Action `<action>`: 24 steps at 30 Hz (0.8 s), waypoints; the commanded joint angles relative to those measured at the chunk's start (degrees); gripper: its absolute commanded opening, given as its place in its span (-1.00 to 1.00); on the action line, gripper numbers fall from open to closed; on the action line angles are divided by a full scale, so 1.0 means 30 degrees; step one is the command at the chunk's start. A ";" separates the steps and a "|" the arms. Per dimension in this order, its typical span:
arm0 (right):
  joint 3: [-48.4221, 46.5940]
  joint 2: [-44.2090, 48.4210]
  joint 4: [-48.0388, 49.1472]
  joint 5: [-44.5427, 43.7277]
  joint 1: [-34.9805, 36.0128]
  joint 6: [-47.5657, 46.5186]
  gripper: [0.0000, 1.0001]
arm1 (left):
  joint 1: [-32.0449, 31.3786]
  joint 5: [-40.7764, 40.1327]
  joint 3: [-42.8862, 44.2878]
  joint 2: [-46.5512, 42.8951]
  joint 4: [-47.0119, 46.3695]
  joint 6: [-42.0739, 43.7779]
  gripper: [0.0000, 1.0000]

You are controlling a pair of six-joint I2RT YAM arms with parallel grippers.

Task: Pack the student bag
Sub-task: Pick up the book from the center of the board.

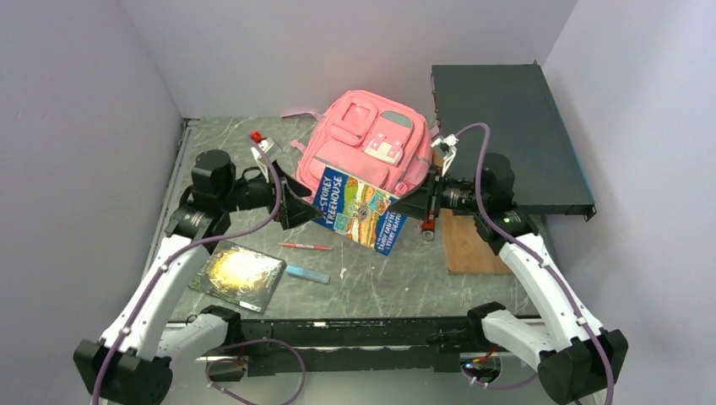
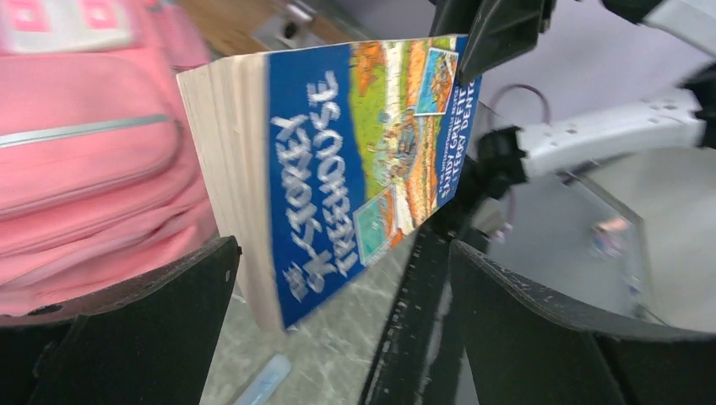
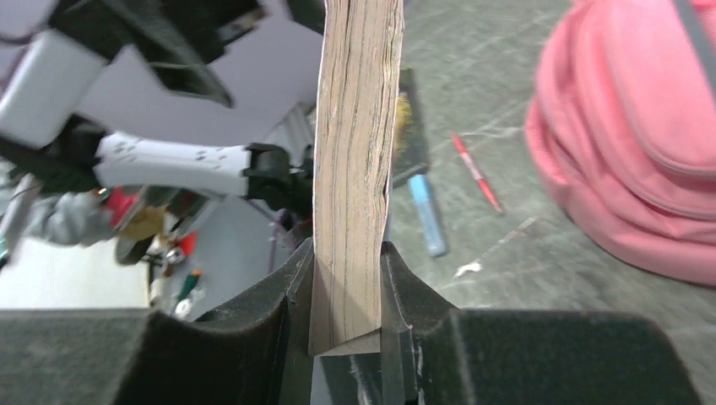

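The pink student bag (image 1: 371, 143) lies at the back middle of the table, pockets up; it also fills the left of the left wrist view (image 2: 84, 143) and the right of the right wrist view (image 3: 633, 143). A thick blue-covered "Treehouse" book (image 1: 359, 209) hangs in the air in front of the bag. My right gripper (image 1: 420, 205) is shut on its right corner, the page edge (image 3: 355, 169) pinched between both fingers. My left gripper (image 1: 297, 202) stands wide open at the book's left end (image 2: 287, 186), its fingers on either side and apart from it.
On the table in front lie a red pen (image 1: 306, 246), a light blue stick (image 1: 307, 273) and a flat square case with a yellow picture (image 1: 238, 274). A wooden board (image 1: 469, 240) and a dark flat box (image 1: 507, 135) sit at the right.
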State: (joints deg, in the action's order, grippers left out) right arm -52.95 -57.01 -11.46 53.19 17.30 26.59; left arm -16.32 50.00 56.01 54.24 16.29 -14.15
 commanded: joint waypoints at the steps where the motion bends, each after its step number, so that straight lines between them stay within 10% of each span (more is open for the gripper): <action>1: 0.0158 0.1446 0.5407 0.4941 -0.0155 0.2907 -1.00 | 0.0150 0.6228 -0.0295 0.1617 -0.3557 -0.1749 0.99; 8: 0.0839 0.0957 0.8660 0.6449 0.0247 0.4989 -1.00 | 0.0517 0.9538 -0.3584 0.2061 -1.4219 -0.9507 0.90; 15: -0.0669 0.0248 0.5411 0.5822 0.0883 0.2554 -1.00 | 0.1267 0.2977 -0.1459 -0.0493 -0.2279 -0.0539 0.96; 18: -0.0729 0.0347 0.5930 0.5780 0.1032 0.3225 -1.00 | 0.1462 -0.0002 -0.2220 -0.2188 -0.2543 -0.0373 0.99; 24: -0.1275 0.0301 0.5992 0.5656 0.1670 0.3114 -1.00 | 0.1520 0.5935 -0.2563 -0.1491 -0.5086 -0.1829 0.99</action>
State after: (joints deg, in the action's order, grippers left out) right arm -51.94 -57.21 2.68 69.54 21.32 36.62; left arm -12.01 57.14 47.94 45.95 4.08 -19.59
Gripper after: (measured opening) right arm 0.283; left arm 0.996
